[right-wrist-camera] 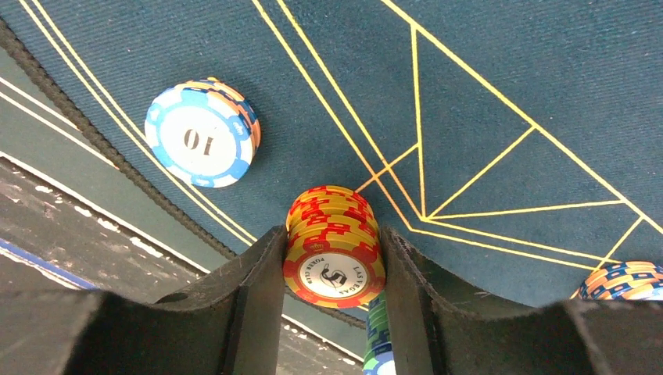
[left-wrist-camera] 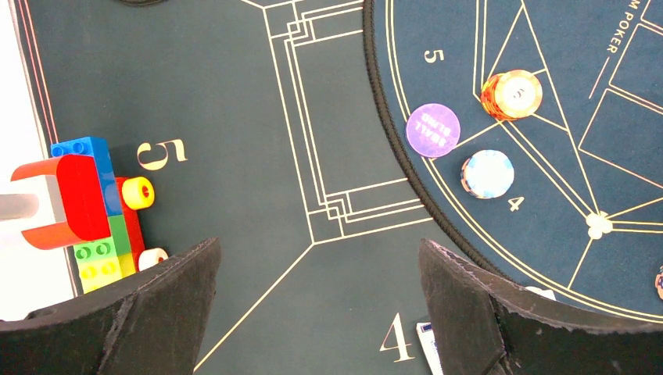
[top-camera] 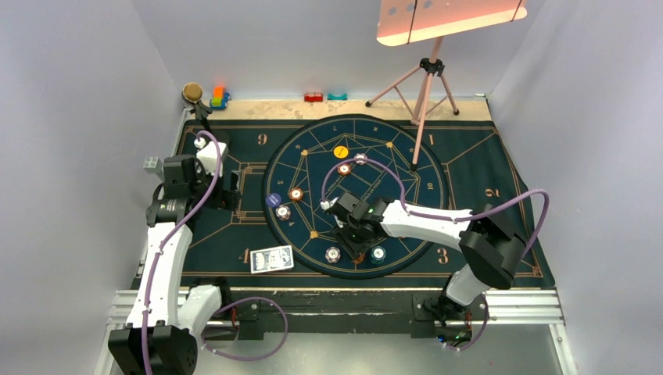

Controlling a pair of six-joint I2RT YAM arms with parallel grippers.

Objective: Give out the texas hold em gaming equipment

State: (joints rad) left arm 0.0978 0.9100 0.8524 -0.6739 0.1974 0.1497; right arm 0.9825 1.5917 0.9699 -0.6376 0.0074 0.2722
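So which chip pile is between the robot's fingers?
The red-and-yellow stack marked 5 sits between the fingers of the right tool; the blue-and-white 10 stack lies apart, untouched.

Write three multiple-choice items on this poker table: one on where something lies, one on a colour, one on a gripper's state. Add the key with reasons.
1. Where does the stack of blue-and-white banknotes lie?
A. At the centre of the round dark blue mat.
B. Just outside its near-left edge.
C. Just outside its far-right edge.

2. What colours is the stack of round poker chips between the right gripper's fingers?
A. Black and green.
B. Red and yellow.
C. Plain white.

3. How is the left gripper?
A. Shut, fingers touching.
B. Shut on that chip stack.
C. Wide open, nothing between its fingers.

Key: 1 B, the top view shows the banknotes off the circle at near left; 2 B, the right wrist view shows red-and-yellow rims; 3 C, its wrist view shows the fingers far apart.
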